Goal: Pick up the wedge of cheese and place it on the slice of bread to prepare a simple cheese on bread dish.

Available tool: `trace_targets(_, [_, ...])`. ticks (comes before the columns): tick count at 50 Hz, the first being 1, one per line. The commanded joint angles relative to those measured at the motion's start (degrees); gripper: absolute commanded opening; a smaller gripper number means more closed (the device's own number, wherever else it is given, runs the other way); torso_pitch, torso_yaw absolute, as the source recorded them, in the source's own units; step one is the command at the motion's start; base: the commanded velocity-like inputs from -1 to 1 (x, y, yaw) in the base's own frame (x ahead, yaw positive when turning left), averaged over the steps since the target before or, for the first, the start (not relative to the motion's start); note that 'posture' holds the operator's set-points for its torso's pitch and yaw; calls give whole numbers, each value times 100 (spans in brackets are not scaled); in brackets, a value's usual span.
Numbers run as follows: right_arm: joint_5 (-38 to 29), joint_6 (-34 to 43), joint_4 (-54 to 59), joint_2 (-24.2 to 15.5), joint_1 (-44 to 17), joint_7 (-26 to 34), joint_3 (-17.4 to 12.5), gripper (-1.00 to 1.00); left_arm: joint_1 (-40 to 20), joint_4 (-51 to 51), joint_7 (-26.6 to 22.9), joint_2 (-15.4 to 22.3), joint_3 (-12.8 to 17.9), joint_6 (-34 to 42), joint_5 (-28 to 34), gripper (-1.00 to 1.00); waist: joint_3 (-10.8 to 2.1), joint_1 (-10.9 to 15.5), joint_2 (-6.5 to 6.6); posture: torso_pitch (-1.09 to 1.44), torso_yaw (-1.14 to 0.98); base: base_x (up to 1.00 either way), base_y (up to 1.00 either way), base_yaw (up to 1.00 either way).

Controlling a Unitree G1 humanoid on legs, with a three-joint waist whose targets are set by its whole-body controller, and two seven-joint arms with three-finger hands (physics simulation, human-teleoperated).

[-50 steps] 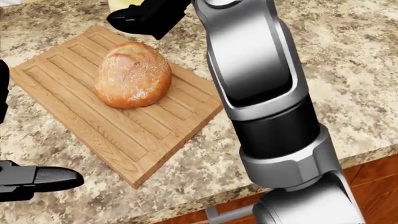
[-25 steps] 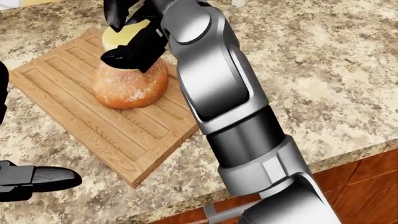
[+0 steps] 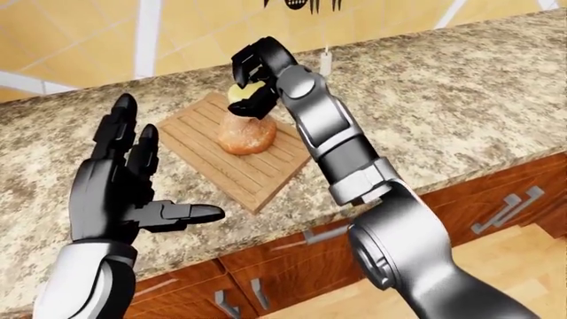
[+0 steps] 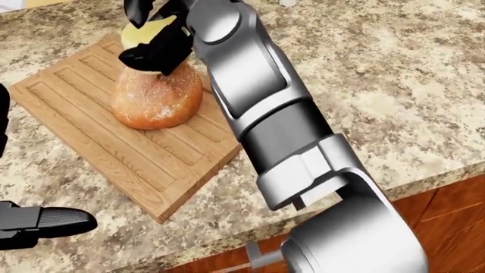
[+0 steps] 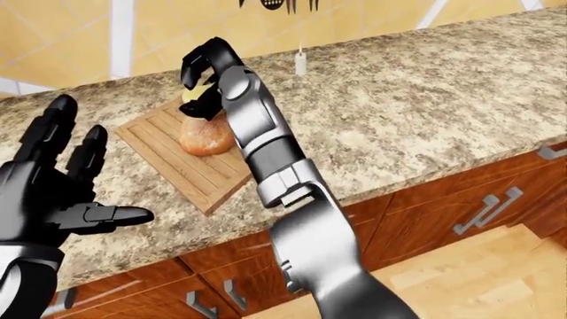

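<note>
The pale yellow wedge of cheese [image 4: 148, 32] sits inside the right hand [image 4: 155, 40], whose black fingers [image 3: 250, 58] are clamped round it: one finger curls over the top of the wedge and the dark palm block presses it from the 4 o'clock side in the head view, so only a strip of yellow shows between them. The cheese hangs right at the top of the slice of bread [image 4: 155, 98], a rounded, golden-brown crusty piece; the lower edge of the hand overlaps the bread's 12 o'clock rim, and the views do not settle whether cheese and bread actually touch. The bread rests on a grooved wooden cutting board [image 4: 98, 142], toward the board's 1 o'clock part in the head view. The board lies askew on the speckled granite bench [image 4: 394, 85]. The grey right arm [image 4: 265, 119] runs from the hand down toward 5 o'clock across the board's corner. Well apart from the board, at 8 o'clock of it in the left-eye view, the left hand [image 3: 124, 183] hovers over the bench edge with its fingers spread wide and its thumb pointing toward 3 o'clock, holding nothing. A small white upright object [image 3: 325, 63] stands on the bench at 1 o'clock of the board. Below the bench run reddish-brown cabinets [image 3: 496, 206] with metal handles.
</note>
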Motion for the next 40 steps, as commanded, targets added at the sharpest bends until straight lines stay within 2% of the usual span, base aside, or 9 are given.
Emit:
trace_targets(1, [76, -301, -185, -17, -317, -134, -23, -100, -97, -162, -13, 48, 41, -191, 11, 100, -160, 0, 37, 0, 0, 0, 0, 0])
trace_targets(15, [137, -600, 435, 75, -501, -290, 3, -100, -54, -157, -77, 67, 217, -199, -67, 100, -158, 0, 46, 0, 0, 0, 0, 0])
trace_targets(16, [131, -597, 458, 78, -505, -294, 5, -69, -58, -161, -74, 69, 227, -196, -74, 100, -159, 1, 46, 0, 0, 0, 0, 0])
trace_targets(27, [62, -705, 611, 92, -488, -310, 12, -67, 41, -126, -104, 35, 200, -323, -34, 100, -161, 8, 44, 0, 0, 0, 0, 0])
trace_targets(29, [54, -765, 695, 92, -492, -338, 1, -61, 55, -138, -108, 30, 202, -321, -34, 100, -162, 8, 43, 0, 0, 0, 0, 0])
trace_targets(31, [38, -831, 790, 88, -500, -391, -8, -40, 57, -148, -107, 25, 211, -312, -37, 100, -162, 7, 44, 0, 0, 0, 0, 0])
trace_targets(40, [-64, -1043, 1071, 73, -541, -571, -31, -25, 162, 40, -214, -12, 162, -592, 76, 100, -173, 13, 51, 0, 0, 0, 0, 0])
